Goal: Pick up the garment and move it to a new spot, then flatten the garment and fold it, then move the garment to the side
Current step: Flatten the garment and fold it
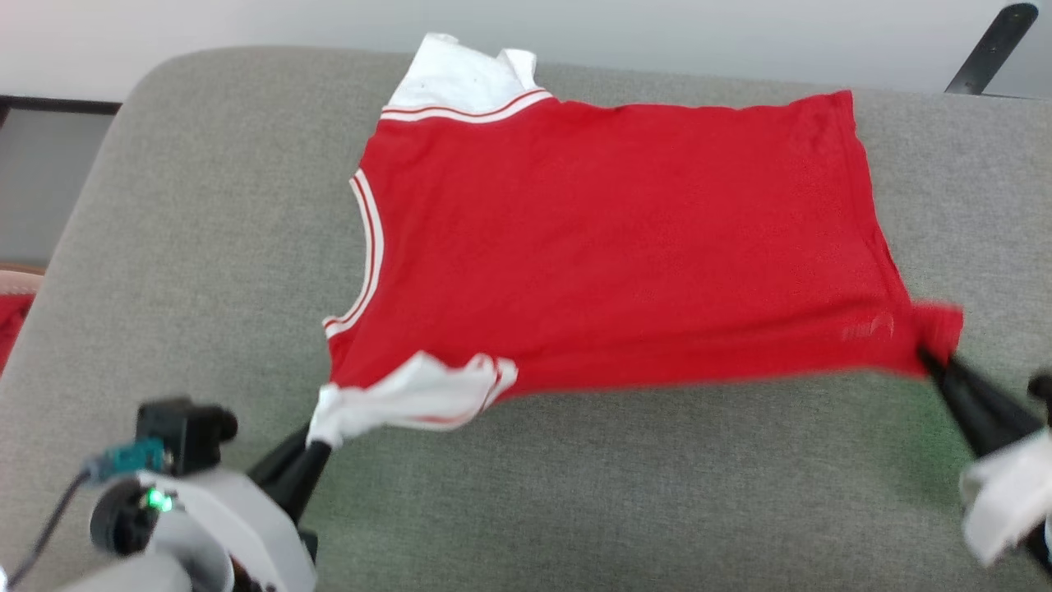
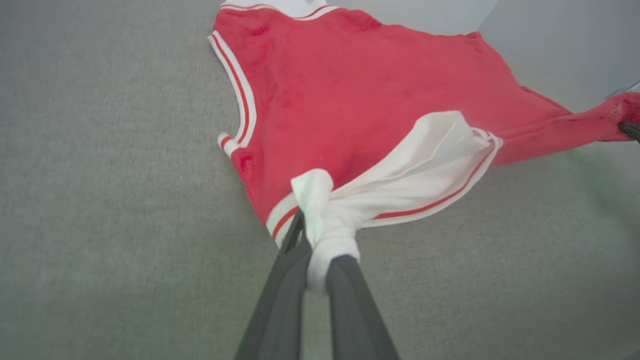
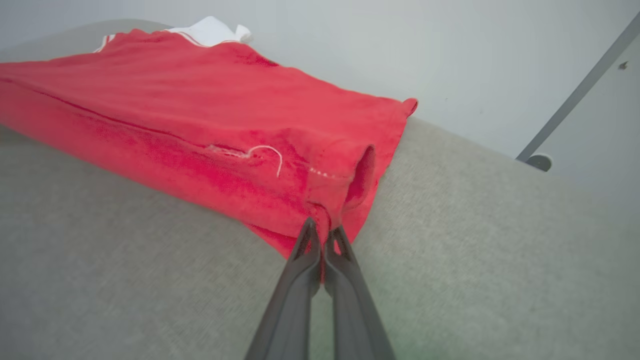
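Observation:
The garment (image 1: 625,238) is a red jersey with white sleeves and striped trim, spread sideways across the grey cushioned surface (image 1: 575,493). Its near edge is lifted and stretched between my two grippers. My left gripper (image 1: 316,448) is shut on the bunched near white sleeve (image 2: 400,180); the left wrist view shows the sleeve cloth wrapped between its fingers (image 2: 320,265). At the right, my right gripper (image 1: 929,358) is shut on the red hem corner (image 3: 340,200), its fingers pinching the hem (image 3: 322,235). The far white sleeve (image 1: 460,78) lies at the surface's back edge.
The grey surface has rounded corners and drops off at left and back. A bit of red cloth (image 1: 12,321) shows past the left edge. A dark metal leg (image 1: 990,49) stands at the back right, against a pale wall.

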